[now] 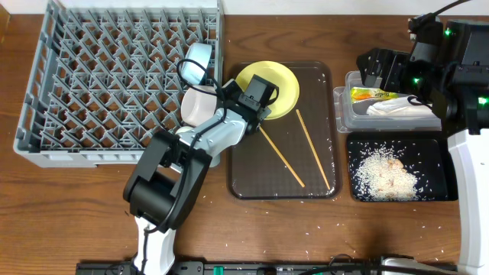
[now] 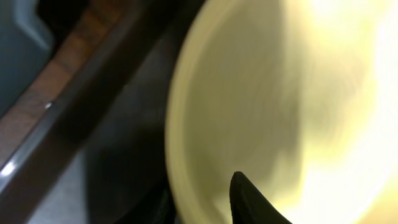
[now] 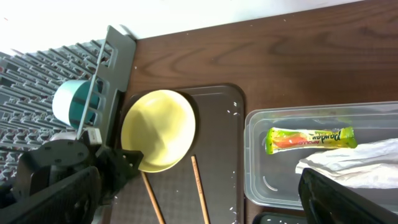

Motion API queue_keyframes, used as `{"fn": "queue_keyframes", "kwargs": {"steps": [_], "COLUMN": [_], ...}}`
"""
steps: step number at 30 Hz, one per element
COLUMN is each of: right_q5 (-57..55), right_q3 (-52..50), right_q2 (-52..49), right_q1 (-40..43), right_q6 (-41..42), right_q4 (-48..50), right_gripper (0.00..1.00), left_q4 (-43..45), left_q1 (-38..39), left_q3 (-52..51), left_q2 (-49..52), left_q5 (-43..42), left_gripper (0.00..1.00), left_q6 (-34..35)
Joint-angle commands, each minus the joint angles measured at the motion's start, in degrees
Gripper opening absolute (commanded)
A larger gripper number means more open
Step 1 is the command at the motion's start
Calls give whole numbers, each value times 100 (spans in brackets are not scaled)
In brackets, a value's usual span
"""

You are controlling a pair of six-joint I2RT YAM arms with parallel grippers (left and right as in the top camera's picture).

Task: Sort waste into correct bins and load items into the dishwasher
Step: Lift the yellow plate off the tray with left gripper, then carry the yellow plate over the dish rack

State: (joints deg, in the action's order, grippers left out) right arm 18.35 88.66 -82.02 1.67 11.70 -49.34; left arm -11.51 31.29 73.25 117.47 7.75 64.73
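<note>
**Left claw at the plate's rim**

The yellow plate (image 1: 279, 85) lies at the far left corner of the brown tray (image 1: 321, 164), beside the grey rack (image 1: 114, 84). The left claw (image 1: 258, 99) sits at the plate's near rim, set narrow. Whether it pinches the plate cannot be told. Two chopsticks (image 1: 313, 149) lie on the tray. The right claw (image 1: 374, 69) hangs wide over the clear tub (image 1: 344, 107), which contains a wrapper (image 1: 372, 95) and a napkin (image 1: 397, 111). Rice (image 1: 386, 172) lies in the black tub (image 1: 359, 191).

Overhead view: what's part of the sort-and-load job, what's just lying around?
Job: yellow plate, light-blue bowl, white bowl, dish rack, sachet, napkin, rice, clear tub, black tub, chopsticks, brown tray.
Lying about: nothing.
</note>
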Motion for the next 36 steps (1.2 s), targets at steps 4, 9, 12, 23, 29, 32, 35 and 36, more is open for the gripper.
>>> {"fn": "queue_keyframes", "kwargs": {"steps": [4, 9, 12, 23, 29, 32, 35, 36], "right_q5": [-13, -13, -13, -13, -13, -13, -13, -13], "right_q3": [15, 15, 15, 15, 15, 15, 15, 15], "right_q2": [-13, -13, -13, -13, -13, -13, -13, -13], "right_q1": [-24, -24, -24, -24, -24, -24, -24, -24], "right_q6": [-20, -20, -20, -20, -20, -20, -20, -20], "right_q4": [0, 0, 0, 0, 0, 0, 0, 0], "right_gripper": [99, 99, 99, 99, 99, 99, 99, 99], "left_q4": [7, -15, -13, -87, -146, -144, -140, -142], "left_q1": [20, 20, 20, 20, 20, -9, -37, -55], "left_q3": [-63, -63, -59, -61, -61, -61, -61, -61], "left_q2": [341, 341, 308, -846, -1351, -1552, -1749, -1838], "left_q5": [46, 0, -131, -129, -205, -326, -413, -437], "left_gripper": [13, 7, 8, 7, 7, 7, 7, 7], "left_q6": [203, 199, 151, -1246, -1602, -1663, -1781, -1873]}}
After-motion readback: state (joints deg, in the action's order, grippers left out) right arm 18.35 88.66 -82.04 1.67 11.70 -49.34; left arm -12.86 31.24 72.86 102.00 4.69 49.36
